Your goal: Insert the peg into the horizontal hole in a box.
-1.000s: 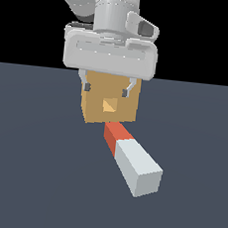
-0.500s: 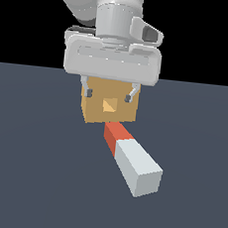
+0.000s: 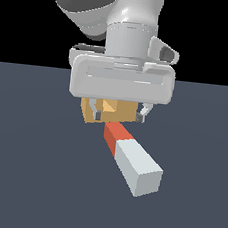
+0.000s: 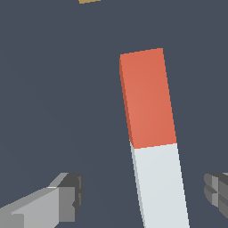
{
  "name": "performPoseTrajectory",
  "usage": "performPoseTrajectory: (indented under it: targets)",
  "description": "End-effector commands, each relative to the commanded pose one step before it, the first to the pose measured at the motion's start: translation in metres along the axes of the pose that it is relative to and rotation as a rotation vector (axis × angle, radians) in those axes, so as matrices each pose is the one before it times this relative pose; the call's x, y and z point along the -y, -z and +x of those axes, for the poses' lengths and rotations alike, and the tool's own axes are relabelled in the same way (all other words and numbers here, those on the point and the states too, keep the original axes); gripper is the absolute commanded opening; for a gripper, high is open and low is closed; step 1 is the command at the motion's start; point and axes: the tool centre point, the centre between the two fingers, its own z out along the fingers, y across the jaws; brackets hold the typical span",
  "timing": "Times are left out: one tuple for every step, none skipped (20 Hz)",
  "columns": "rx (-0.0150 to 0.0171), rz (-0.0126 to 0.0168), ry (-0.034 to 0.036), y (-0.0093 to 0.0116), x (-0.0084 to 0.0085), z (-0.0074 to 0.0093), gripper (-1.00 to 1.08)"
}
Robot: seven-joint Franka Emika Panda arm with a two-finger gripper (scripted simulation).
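The peg (image 3: 130,160) lies flat on the dark floor (image 3: 24,176), free of any grasp; its red end (image 4: 147,98) points toward the box (image 3: 108,113), its pale part (image 3: 137,171) toward the exterior camera. Its long axis runs slantwise from the box outward to the exterior view's right; in the wrist view the same axis runs nearly straight away from the camera, with the box (image 4: 89,1) showing only as a sliver beyond the red end and somewhat off the peg's line. The claw (image 3: 117,112) hangs above the floor over the red end, its body masking most of the box; the hole shows in part in the exterior view but not in the wrist view. The jaws stand wide and hold nothing; in the wrist view the two fingers (image 4: 67,198) flank the pale part, one on each side, both apart from it, and the peg sits nearer one finger than the other. Judged from this, the step in hand is the approach to the grasp, and the coming move turns on the fact that the finger line already crosses the peg's long axis; a straight descent with a small sideways correction would bring the pads onto the peg's long sides. Only one arm serves. The floor is plain, flat and bare around peg and box; nothing crowds the descent except the box, which stands near the red end; whether the two touch cannot be told.
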Motion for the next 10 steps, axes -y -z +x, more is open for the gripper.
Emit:
performPoseTrajectory:
  targets:
    - [0.00099,-0.00759,0.04063,-0.0099,-0.00748,-0.01154,1.0]
    - [0.00029,-0.00258,0.0141,-0.00345,-0.00272,-0.00405,1.0]
    - [0.00027,-0.00241,0.01319,-0.00321,-0.00259,-0.00377,1.0]
    - [0.00024,-0.00224,0.01226,-0.00296,-0.00245,-0.00349,1.0]
    - [0.00022,-0.00206,0.0113,-0.00272,-0.00229,-0.0032,1.0]
    - [0.0002,-0.00188,0.01031,-0.00247,-0.00211,-0.00291,1.0]
    - [0.00018,-0.00169,0.00928,-0.00221,-0.00191,-0.00262,1.0]
    - [0.00016,-0.0015,0.00824,-0.00195,-0.00172,-0.00231,1.0]
    - [0.00014,-0.0013,0.00714,-0.00169,-0.00152,-0.00201,1.0]
    - [0.00012,-0.0011,0.0061,-0.00141,-0.00133,-0.00168,1.0]
